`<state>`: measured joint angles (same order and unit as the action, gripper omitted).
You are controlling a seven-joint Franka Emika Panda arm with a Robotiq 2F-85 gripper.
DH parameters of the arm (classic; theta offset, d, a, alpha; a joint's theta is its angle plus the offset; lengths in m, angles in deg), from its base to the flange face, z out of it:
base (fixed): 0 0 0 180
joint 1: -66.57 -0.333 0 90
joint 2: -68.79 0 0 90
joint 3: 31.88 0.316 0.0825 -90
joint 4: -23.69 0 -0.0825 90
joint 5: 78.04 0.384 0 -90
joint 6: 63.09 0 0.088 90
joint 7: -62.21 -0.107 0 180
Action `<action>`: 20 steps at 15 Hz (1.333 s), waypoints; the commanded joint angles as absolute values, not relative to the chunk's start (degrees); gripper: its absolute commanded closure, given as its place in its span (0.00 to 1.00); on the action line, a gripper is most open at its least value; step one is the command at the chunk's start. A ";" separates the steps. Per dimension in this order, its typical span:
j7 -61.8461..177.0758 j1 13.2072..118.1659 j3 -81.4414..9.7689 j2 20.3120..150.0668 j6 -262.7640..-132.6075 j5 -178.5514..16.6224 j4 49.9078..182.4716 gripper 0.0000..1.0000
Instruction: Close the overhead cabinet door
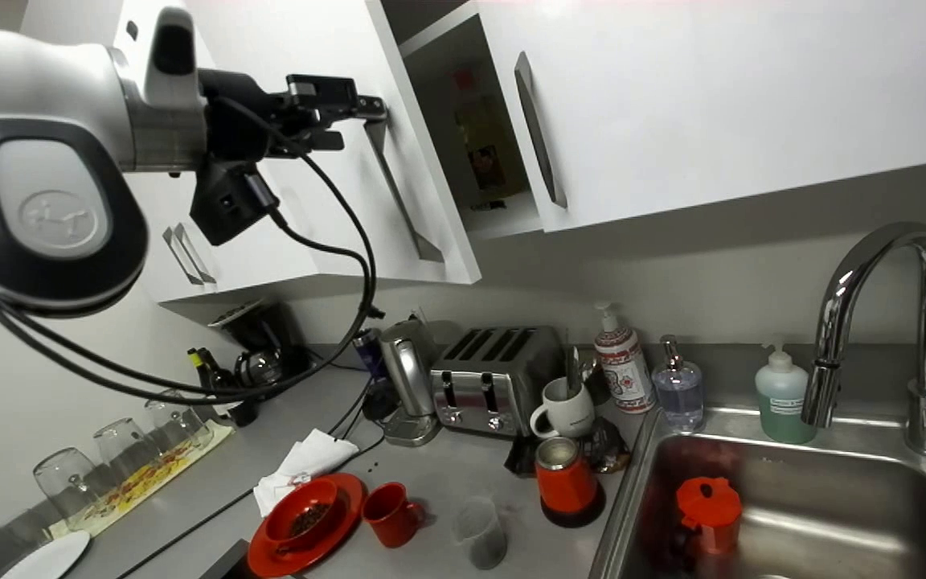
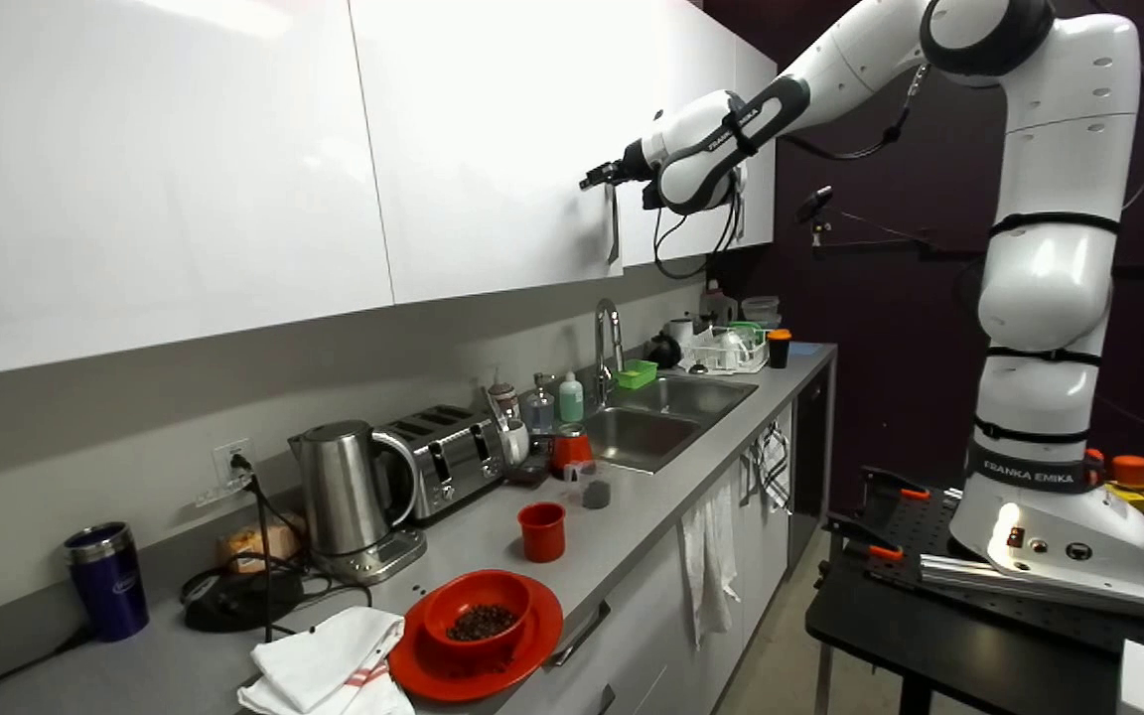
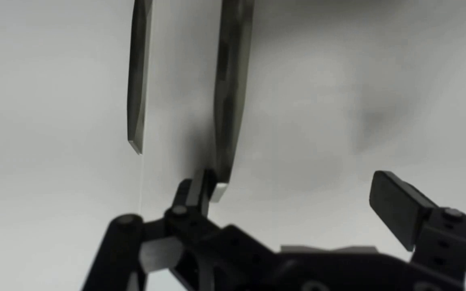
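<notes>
One overhead cabinet door [image 2: 493,129] stands ajar above the counter [image 1: 447,470], the cabinet's dark interior [image 1: 463,121] showing between it and the matching white door [image 1: 720,96] near the sink [image 1: 829,527]. I see the Robotiq gripper [image 3: 293,190] spread wide, one finger [image 3: 196,194] just beside an end of the bar handle [image 3: 229,93]; whether they touch I can't tell. I'd call this the pushing step, with closing unfinished; next wants steady inward pressure until it sits flush.

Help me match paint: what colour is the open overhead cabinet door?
Plain white; the overhead cabinet door shows best in an exterior view.
</notes>
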<state>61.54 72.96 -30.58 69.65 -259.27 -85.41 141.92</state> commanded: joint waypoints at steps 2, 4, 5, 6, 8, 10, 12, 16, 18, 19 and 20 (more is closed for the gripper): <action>59.88 73.88 -28.39 80.06 -254.75 -87.43 126.48 0.00; 60.60 75.68 -26.35 83.59 -252.50 -86.67 121.11 0.00; 61.33 76.41 -25.64 85.25 -251.43 -86.19 118.53 0.00; 61.73 77.76 -23.91 86.87 -250.16 -85.87 116.00 0.00; 62.76 80.25 -20.62 89.90 -247.98 -85.34 111.39 0.00; 64.07 82.97 -16.72 92.19 -246.58 -84.99 108.08 0.00; 65.45 85.30 -13.46 93.54 -246.34 -85.20 106.28 0.00; 67.66 89.51 -7.49 95.32 -246.56 -85.49 104.09 0.00; 68.69 91.20 -4.73 95.87 -246.47 -85.58 103.33 0.00; 69.16 92.08 -3.29 96.13 -246.20 -85.55 103.02 0.00; 69.41 92.63 -2.37 96.34 -246.17 -85.61 102.85 0.00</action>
